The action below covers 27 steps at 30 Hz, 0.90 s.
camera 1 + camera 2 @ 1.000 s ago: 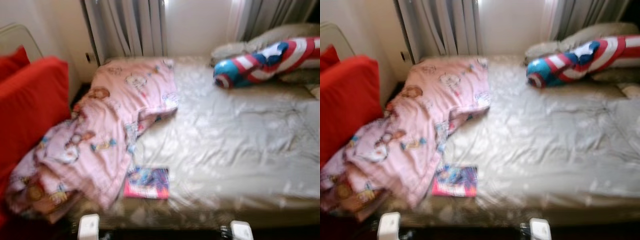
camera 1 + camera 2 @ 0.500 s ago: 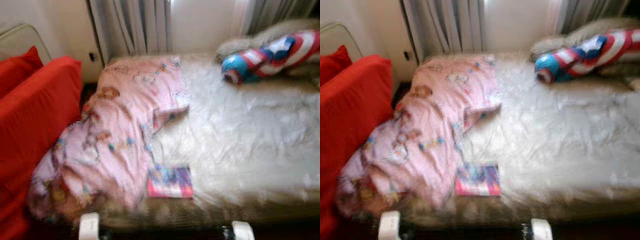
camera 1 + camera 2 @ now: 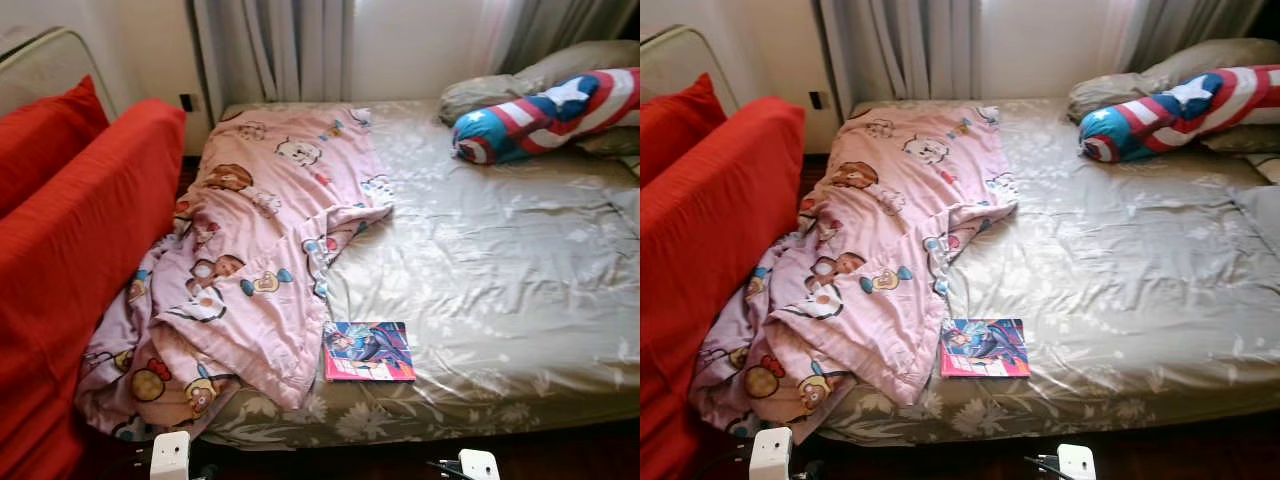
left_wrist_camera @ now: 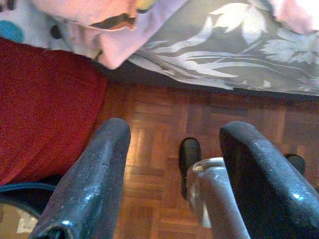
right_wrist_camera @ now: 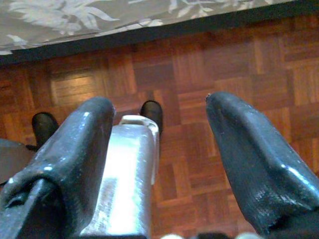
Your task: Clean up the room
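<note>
While I stand before the bed (image 3: 520, 290), I see red cushions (image 3: 70, 240) at nine o'clock, the pink blanket (image 3: 250, 260) at eleven, the comic book (image 3: 368, 351) near the edge at twelve. Left gripper (image 4: 172, 164) and right gripper (image 5: 159, 149) hang open above the wooden floor (image 5: 239, 59).

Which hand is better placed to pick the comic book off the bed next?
Marginally the right hand. The colourful thin comic book lies near the front edge of the grey floral-sheeted bed, right of the crumpled pink cartoon-print blanket. The left hand hangs low by the blanket's overhang. Both are open.
</note>
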### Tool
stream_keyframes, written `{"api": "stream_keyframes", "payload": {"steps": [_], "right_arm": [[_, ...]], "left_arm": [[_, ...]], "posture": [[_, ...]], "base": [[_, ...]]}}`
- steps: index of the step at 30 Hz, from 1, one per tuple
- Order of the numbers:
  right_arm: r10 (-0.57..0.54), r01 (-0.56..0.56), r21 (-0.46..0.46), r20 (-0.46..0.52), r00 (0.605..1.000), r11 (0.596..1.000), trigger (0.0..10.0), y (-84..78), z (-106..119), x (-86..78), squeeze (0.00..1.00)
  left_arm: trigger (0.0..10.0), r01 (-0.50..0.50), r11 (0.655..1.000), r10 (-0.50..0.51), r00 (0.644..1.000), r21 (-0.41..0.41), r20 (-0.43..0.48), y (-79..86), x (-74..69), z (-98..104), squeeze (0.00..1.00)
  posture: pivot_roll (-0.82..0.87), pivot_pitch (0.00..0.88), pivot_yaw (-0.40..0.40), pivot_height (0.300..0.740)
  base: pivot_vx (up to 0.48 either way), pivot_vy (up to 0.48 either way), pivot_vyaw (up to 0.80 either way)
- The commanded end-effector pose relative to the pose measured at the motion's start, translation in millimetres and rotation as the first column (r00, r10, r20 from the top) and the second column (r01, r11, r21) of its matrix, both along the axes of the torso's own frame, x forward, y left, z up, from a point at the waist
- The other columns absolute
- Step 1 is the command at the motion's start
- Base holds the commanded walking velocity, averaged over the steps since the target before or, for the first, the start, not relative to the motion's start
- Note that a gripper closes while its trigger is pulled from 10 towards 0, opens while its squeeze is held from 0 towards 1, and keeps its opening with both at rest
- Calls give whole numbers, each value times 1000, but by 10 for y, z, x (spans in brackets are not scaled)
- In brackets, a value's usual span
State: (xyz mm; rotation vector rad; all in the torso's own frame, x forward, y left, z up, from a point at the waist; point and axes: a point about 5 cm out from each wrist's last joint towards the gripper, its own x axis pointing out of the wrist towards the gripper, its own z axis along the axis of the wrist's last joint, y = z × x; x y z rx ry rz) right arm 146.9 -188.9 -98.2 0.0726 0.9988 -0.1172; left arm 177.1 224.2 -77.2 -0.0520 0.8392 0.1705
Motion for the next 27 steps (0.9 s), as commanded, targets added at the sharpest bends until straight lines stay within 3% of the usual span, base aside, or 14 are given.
{"api": "stream_keyframes", "payload": {"steps": [1, 10, 17, 27], "right_arm": [[-12, 12, -6, 0, 1000, 1000, 10000, -39, 3, -7, 0], [8, -8, -3, 12, 1000, 1000, 10000, -30, 13, 20, 0], [12, -12, -3, 14, 1000, 1000, 10000, -27, 15, 23, 0], [3, -3, -1, 12, 1000, 1000, 10000, -28, 11, 14, 0]], "left_arm": [[10000, 2, 1000, -2, 1000, -10, -15, -30, -32, -24, 0], [10000, -4, 1000, 4, 1000, -17, -12, -28, -20, -19, 0], [10000, -6, 1000, 6, 1000, -18, -13, -26, -21, -19, 0], [10000, -5, 1000, 5, 1000, -21, -13, -28, -24, -21, 0]], "posture": [[-52, 83, -3, 740], [-53, 95, -4, 740], [-52, 97, -3, 740], [-53, 97, -5, 740]], "base": [[0, 0, 0], [0, 0, 0], [0, 0, 776], [0, 0, 0]]}}
